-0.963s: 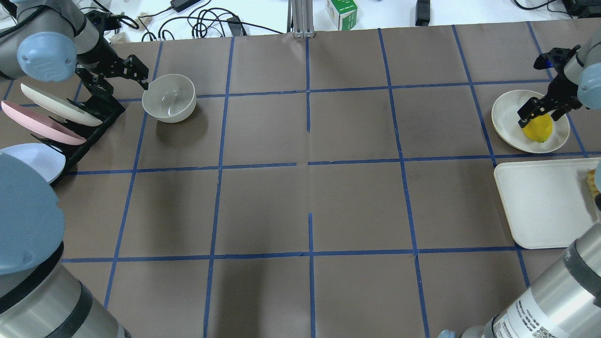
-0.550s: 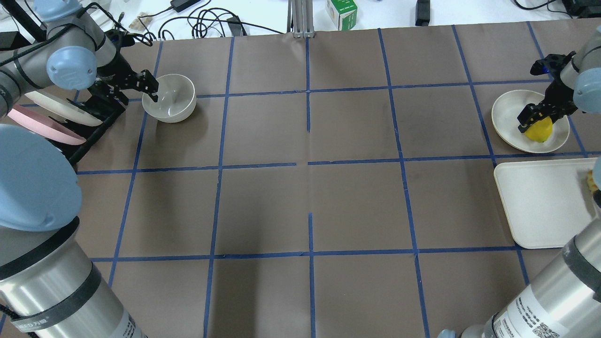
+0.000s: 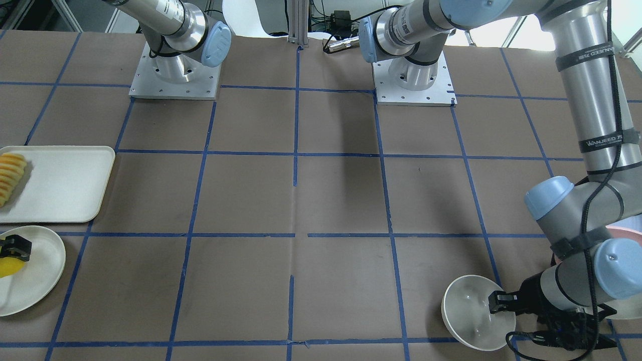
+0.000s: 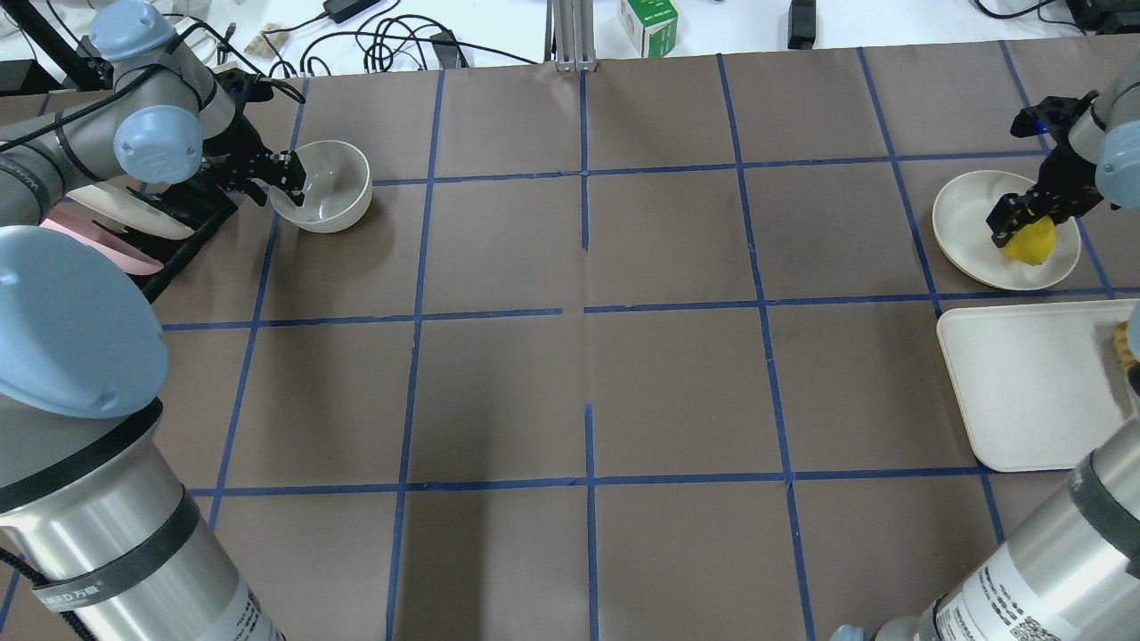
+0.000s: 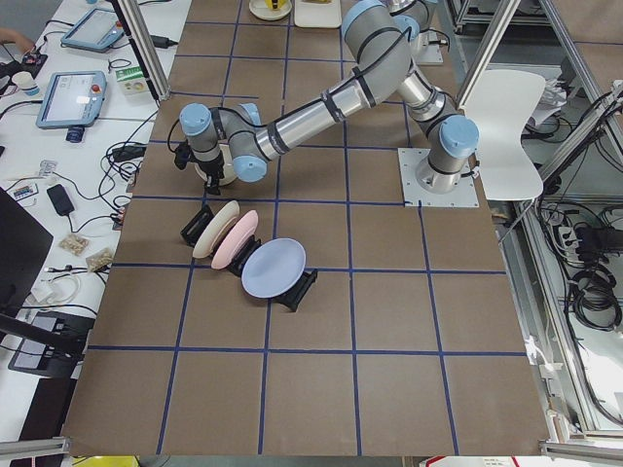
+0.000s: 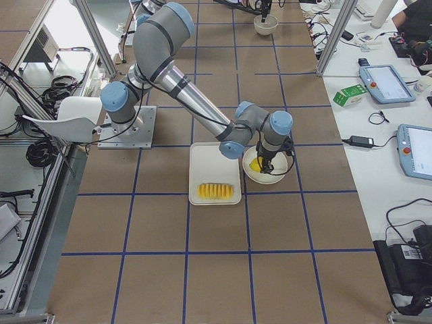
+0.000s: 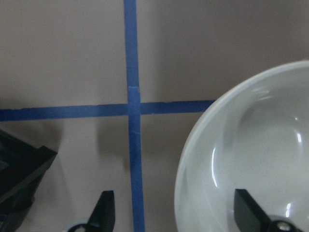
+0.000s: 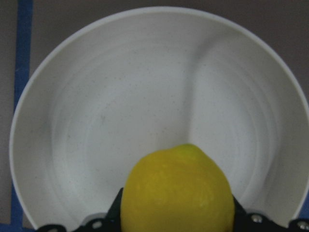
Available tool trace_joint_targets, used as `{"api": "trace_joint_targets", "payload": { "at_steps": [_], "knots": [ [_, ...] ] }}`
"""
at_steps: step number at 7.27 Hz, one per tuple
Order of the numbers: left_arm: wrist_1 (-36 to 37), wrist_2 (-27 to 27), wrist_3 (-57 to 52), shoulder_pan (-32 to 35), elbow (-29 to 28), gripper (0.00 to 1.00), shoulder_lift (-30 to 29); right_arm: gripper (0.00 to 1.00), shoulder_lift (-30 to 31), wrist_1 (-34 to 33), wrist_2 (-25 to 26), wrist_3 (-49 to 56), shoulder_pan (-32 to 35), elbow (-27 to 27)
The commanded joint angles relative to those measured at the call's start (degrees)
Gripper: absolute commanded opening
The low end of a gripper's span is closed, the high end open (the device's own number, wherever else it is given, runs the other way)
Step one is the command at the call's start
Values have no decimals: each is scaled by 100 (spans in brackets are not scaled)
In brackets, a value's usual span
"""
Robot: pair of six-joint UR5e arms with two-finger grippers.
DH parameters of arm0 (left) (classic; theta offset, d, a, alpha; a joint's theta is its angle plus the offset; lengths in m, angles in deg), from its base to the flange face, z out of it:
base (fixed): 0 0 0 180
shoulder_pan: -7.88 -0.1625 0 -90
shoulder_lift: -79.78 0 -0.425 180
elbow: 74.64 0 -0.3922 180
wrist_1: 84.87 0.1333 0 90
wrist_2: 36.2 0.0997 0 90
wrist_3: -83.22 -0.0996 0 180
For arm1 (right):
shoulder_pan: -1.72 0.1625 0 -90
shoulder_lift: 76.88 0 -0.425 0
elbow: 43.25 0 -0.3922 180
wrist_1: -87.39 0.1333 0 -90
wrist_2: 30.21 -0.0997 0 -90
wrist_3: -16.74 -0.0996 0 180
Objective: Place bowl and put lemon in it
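I'm seeing a flat off-white plate on the counter at far right, a white tray with a ridged piece of bread just beside it. At the left, cream, pink and blue plates stand in a black rack.

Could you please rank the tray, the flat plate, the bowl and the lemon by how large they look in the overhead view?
Largest to smallest:
1. tray, clearly largest, even though it is partly cut off at the frame edge
2. plate
3. bowl
4. lemon
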Motion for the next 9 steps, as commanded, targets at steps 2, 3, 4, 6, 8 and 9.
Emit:
{"api": "trace_joint_targets", "payload": {
  "at_steps": [2,3,4,6,8,9],
  "knots": [
    [-150,-124,98,18,-12,0,151,32,786,642,-38,-42,9,17],
    [-455,-160,160,53,-90,0,248,32,1023,880,-39,-60,26,17],
    [-772,-230,413,193,-99,0,379,32,1339,1196,-56,-112,35,17],
    [-810,-474,1691,1164,32,0,644,32,2095,1916,-65,-532,79,8],
    [-722,-529,2845,2045,321,0,776,32,2518,2340,-56,-1111,507,-36],
    [-713,-503,3494,2370,653,0,863,30,2642,2507,-56,-1654,858,-53]
  ]
}}
